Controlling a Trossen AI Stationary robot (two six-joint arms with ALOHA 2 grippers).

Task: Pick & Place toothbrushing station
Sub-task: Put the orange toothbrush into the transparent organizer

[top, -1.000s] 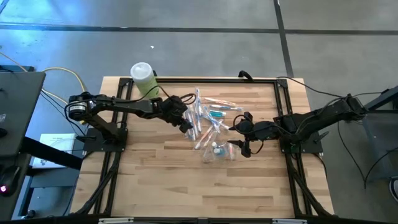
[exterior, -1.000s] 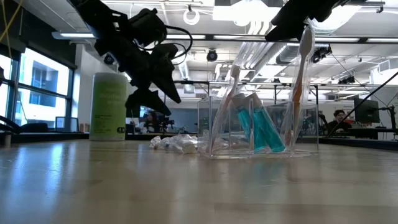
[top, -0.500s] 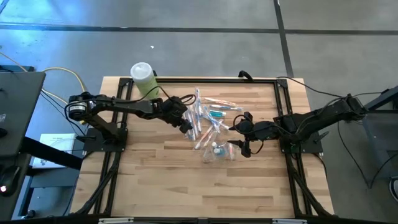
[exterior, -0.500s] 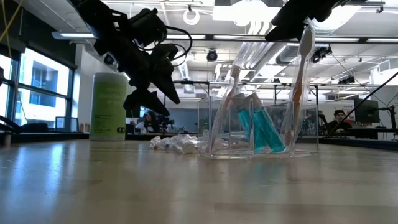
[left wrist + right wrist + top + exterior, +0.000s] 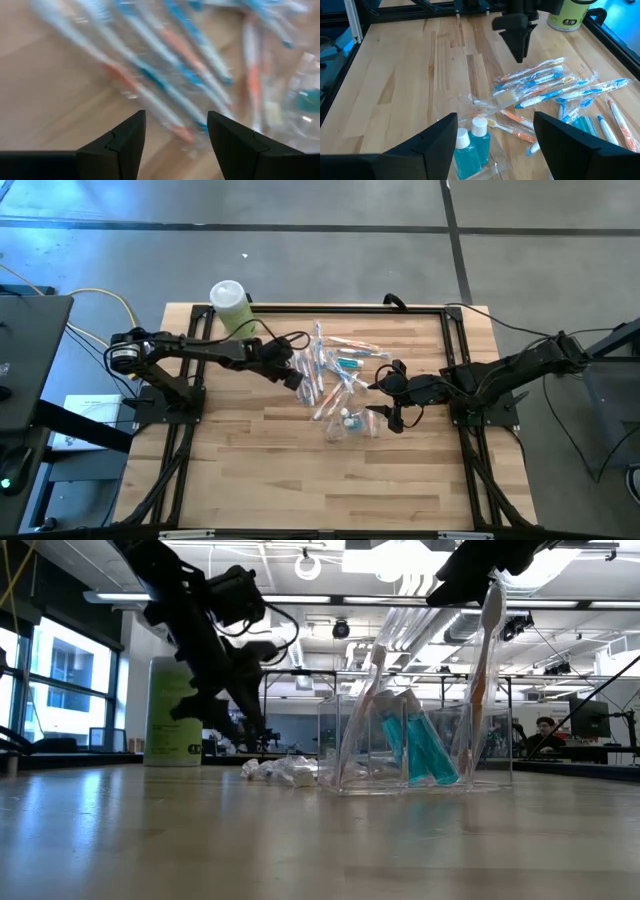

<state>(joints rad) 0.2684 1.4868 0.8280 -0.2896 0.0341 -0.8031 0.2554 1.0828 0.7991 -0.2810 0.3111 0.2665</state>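
Lying in a loose pile at the middle of the table (image 5: 250,470), the toothbrushes (image 5: 335,365) mostly pointed their long axes from the near side toward the far side, fanned a little. A clear holder (image 5: 420,745) stood just beside them. The left gripper (image 5: 292,376) hovered at the pile's left edge, fingers apart, holding nothing. The right gripper (image 5: 385,404) waited near the holder, also spread and empty.

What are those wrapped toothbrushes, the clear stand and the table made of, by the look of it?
Toothbrushes: seemingly plastic, teal and orange, in glossy crinkled clear wrappers.
Clear stand: see-through and rigid-looking, probably acrylic or similar plastic; the room shows through it.
Table: pale wood planks with visible seams, smooth finish that faintly reflects light.
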